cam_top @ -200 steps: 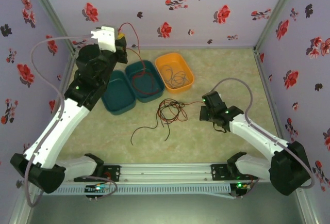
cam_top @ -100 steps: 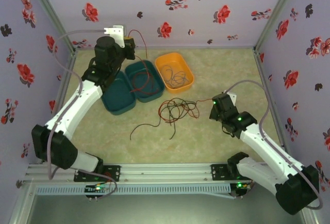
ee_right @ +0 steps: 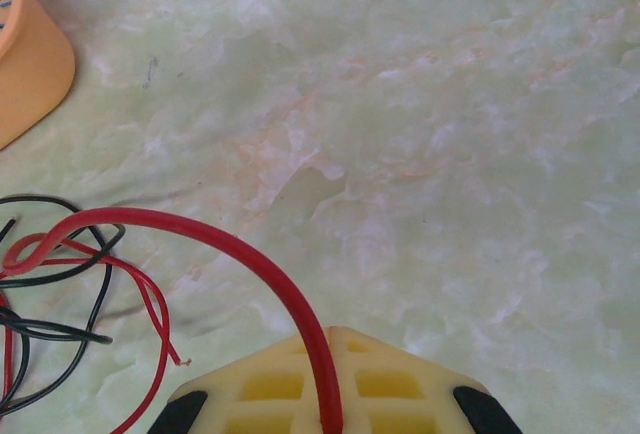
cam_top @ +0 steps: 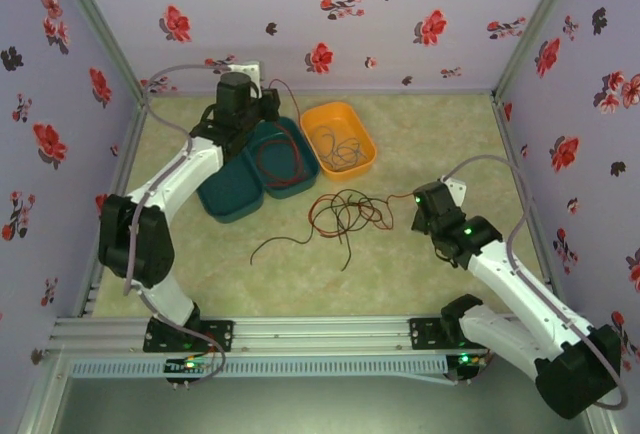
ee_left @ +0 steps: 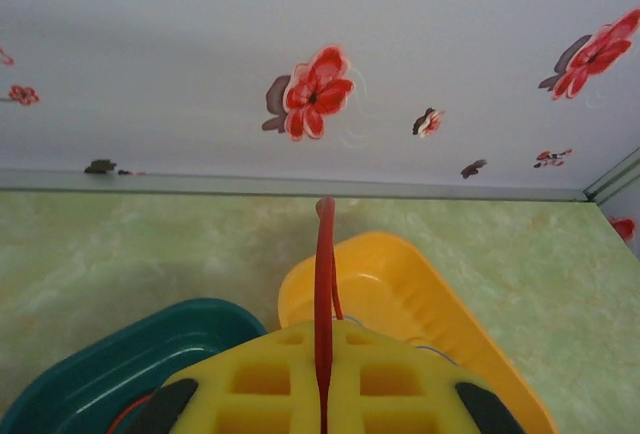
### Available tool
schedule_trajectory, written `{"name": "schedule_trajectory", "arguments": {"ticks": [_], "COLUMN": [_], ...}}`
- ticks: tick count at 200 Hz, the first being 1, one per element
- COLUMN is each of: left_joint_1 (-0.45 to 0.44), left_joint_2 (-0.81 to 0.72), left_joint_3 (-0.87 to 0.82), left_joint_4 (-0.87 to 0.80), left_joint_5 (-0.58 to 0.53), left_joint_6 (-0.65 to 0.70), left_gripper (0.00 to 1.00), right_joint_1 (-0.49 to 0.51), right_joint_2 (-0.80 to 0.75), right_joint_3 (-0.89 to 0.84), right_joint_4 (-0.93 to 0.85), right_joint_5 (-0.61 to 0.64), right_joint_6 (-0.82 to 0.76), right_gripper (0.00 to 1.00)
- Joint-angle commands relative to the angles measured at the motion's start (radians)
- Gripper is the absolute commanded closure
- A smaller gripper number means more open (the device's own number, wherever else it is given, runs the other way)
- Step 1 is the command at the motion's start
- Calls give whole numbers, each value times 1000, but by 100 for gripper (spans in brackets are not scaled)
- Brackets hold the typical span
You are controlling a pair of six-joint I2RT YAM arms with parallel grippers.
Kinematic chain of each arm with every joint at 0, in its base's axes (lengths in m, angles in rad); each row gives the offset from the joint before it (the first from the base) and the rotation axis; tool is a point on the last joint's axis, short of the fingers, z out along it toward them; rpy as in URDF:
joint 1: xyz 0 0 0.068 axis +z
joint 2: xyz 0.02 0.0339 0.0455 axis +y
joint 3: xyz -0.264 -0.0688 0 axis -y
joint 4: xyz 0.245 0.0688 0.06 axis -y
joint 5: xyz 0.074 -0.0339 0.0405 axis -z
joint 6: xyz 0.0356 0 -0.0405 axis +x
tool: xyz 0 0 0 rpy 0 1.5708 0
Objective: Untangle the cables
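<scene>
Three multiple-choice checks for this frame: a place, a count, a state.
1. The loose tangle of thin red and black cables lies: A in the orange tray; B on the marbled green table; C over an arm.
2. Count of shallow plastic trays: A two; B three; C four.
3. The right arm's yellow fingers: A open; B shut on a black cable; C shut on a thin red cable.
B, table surrounds it; B, two teal, one orange tray; C, red cable runs between them.

Seen from above, bare table (cam_top: 450,134) lies open at one and two o'clock of the tangled cables (cam_top: 345,216). Two teal trays (cam_top: 230,190) and an orange tray (cam_top: 358,126) block ten to twelve o'clock; the right arm (cam_top: 500,274) fills four o'clock. Flowered walls (cam_top: 560,104) close three sides.
</scene>
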Motion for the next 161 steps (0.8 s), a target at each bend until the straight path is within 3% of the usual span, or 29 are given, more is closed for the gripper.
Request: {"name": "schedule_trajectory", "arguments": {"ticks": [1, 57, 111, 148, 161], "left_joint_1": [4, 28, 42, 42, 42], "left_joint_2": [32, 47, 127, 220, 243], "left_joint_3": [33, -15, 48, 143, 167], "left_joint_4": [0, -120, -323, -411, -423], "left_joint_5": [-11, -39, 33, 78, 85], "left_joint_6": [-75, -155, -75, -14, -3], "left_gripper": [100, 100, 99, 94, 88], "right_joint_1": [-11, -11, -10, -11, -11], "right_joint_2": [-14, -12, -9, -13, -18], "right_joint_3": [19, 17, 13, 1, -1], "right_joint_4": [-29, 0, 6, 23, 32], "right_joint_5": [47, 41, 28, 7, -8], "right_joint_6": [27, 38, 38, 43, 45], "right_gripper": [100, 100, 100, 100, 100]}}
